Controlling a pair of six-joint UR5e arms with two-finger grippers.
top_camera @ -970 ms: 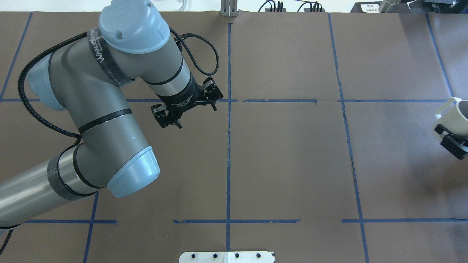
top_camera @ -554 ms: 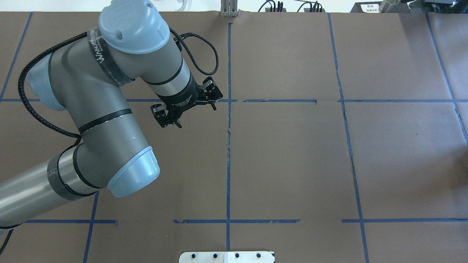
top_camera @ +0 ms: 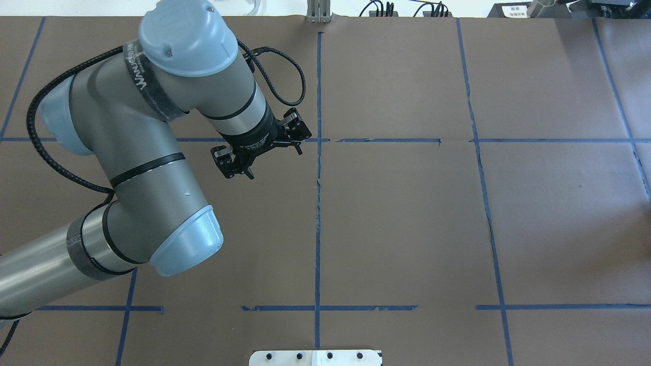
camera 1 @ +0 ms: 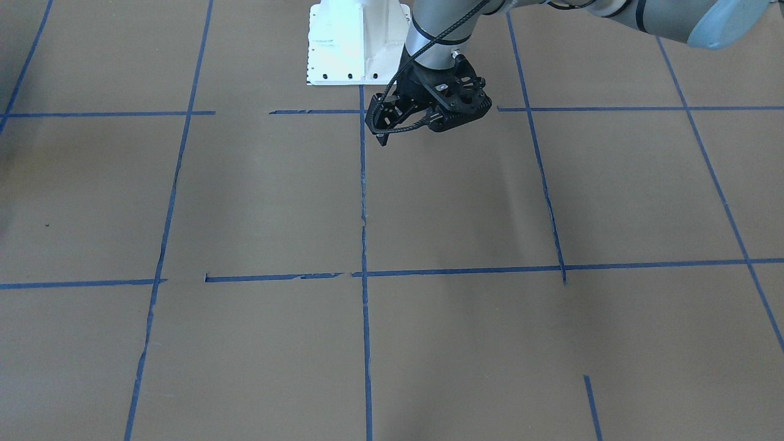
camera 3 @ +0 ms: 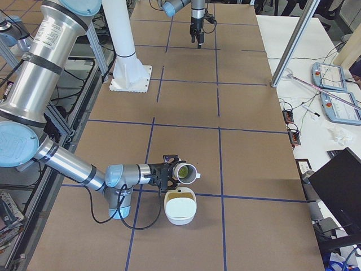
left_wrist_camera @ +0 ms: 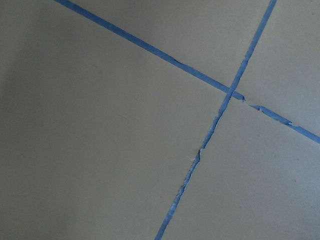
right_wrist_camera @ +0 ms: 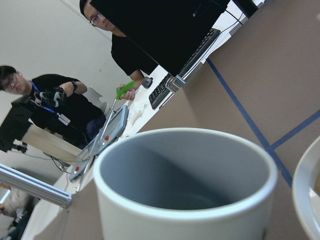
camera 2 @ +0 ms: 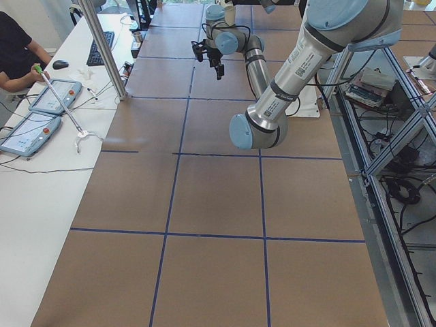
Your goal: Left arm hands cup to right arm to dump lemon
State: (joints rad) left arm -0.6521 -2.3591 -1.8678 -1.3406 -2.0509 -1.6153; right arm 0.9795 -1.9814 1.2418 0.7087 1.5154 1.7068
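Dumping step: at lower left, right arm point(camera 3: 67, 161) holds tilted cup point(camera 3: 193, 176) by bowl point(camera 3: 180, 213). Left arm point(top_camera: 152, 152) fingers point(top_camera: 226, 165) open. Next: tilt further.

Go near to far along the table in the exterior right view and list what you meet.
White bowl → cup → white pedestal → left gripper, at the far end.

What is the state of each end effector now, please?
Left end effector: open, empty.
Right end effector: closed on the white mug.
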